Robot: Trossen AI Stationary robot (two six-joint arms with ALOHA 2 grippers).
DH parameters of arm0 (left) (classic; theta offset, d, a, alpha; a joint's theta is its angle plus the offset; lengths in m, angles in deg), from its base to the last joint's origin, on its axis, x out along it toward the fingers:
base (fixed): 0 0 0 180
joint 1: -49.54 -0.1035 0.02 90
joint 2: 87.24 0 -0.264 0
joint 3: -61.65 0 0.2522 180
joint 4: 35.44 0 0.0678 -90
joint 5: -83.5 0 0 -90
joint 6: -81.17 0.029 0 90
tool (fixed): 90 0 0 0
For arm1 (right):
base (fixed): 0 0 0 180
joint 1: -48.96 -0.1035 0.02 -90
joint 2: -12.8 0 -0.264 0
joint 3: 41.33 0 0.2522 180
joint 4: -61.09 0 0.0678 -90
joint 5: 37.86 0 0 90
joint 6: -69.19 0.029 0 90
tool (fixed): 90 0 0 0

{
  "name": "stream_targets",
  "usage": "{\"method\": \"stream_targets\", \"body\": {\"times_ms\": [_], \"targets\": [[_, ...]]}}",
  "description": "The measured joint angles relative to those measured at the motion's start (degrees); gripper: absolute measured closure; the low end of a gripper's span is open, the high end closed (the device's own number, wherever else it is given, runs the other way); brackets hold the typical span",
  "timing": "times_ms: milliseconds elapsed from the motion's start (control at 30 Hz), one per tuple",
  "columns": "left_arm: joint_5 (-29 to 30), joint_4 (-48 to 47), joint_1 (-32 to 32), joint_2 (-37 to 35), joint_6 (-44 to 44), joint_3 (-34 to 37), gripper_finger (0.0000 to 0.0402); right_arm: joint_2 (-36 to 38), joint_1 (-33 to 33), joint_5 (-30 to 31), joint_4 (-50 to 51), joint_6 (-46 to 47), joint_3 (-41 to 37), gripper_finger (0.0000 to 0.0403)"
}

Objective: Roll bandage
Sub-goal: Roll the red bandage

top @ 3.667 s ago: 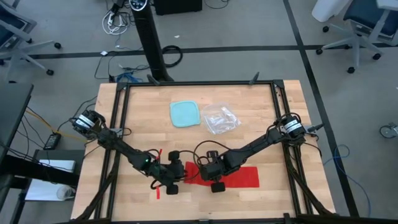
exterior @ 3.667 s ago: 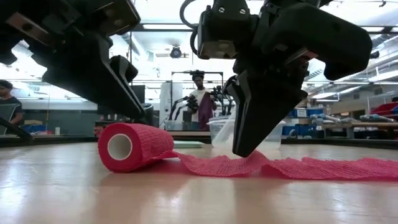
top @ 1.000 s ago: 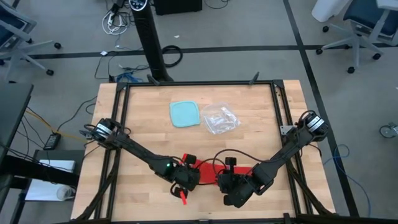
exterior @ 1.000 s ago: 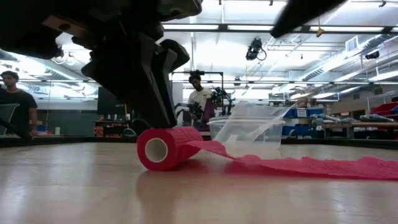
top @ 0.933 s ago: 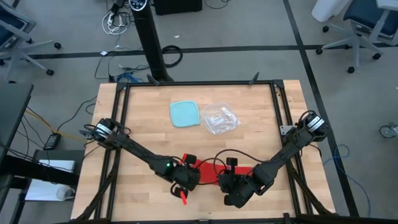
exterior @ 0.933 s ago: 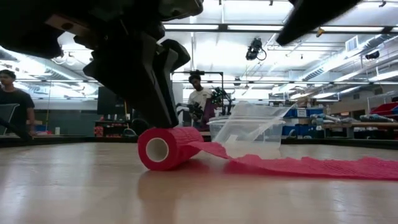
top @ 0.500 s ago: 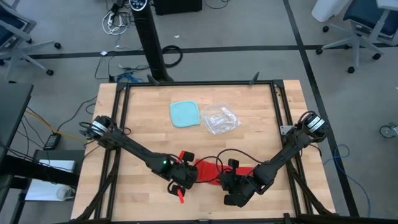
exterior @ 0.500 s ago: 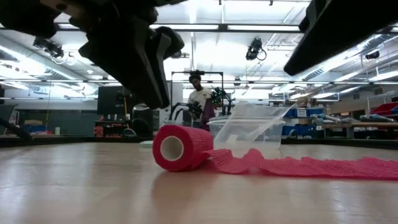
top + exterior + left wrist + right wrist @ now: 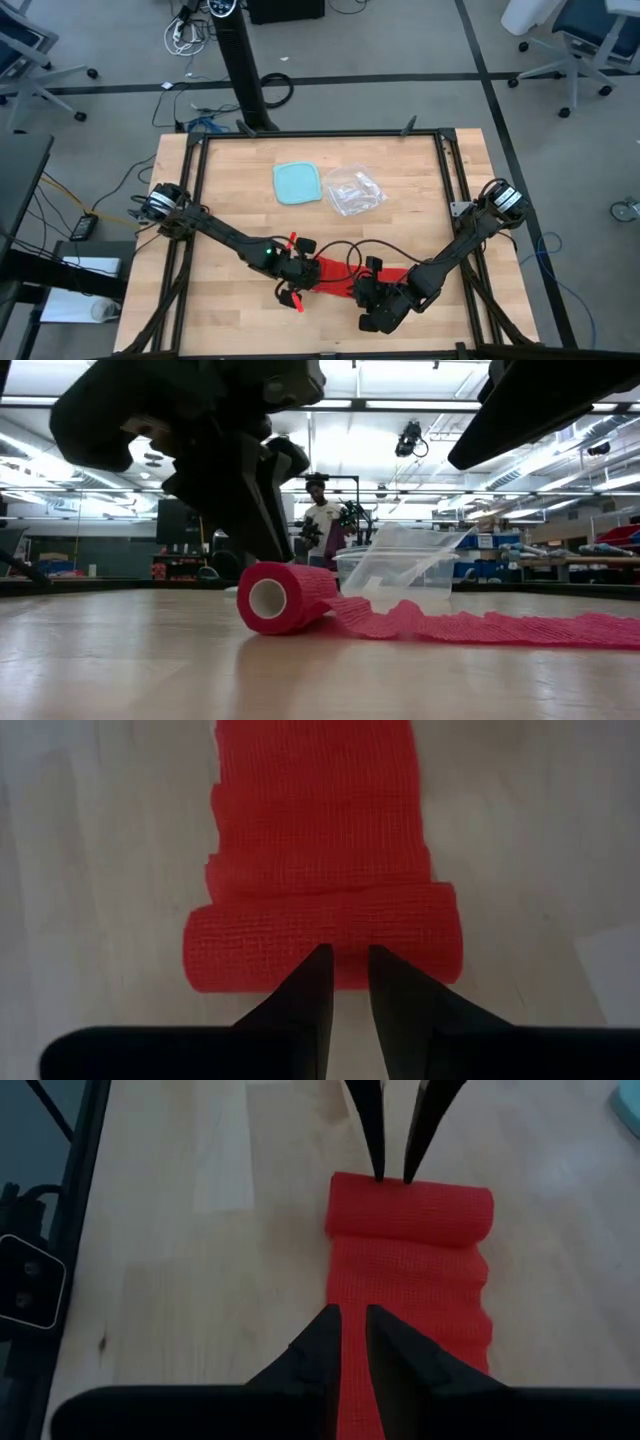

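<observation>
At bandage roll: left gripper tips touching.

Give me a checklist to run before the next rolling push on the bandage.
1. Left gripper fingers at the roll, nearly together: ok.
2. Roll lies flat on the table, core open at its end: ok.
3. Loose tail lies straight: not ok, it is rippled near the roll.
4. Right gripper above the tail, pinning it: not ok, it is lifted clear.
5. Blue container and plastic bag apart from the bandage: ok.
</observation>
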Motion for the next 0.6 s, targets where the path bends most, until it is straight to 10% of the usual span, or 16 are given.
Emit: {"method": "stream_targets", "body": {"times_ms": [600], "targets": [[-3.8, 9.5, -2.5, 2.4, 4.6, 0.2, 0.033, -0.1, -0.1, 2.1, -1.2, -0.2, 0.0, 0.0353]]}}
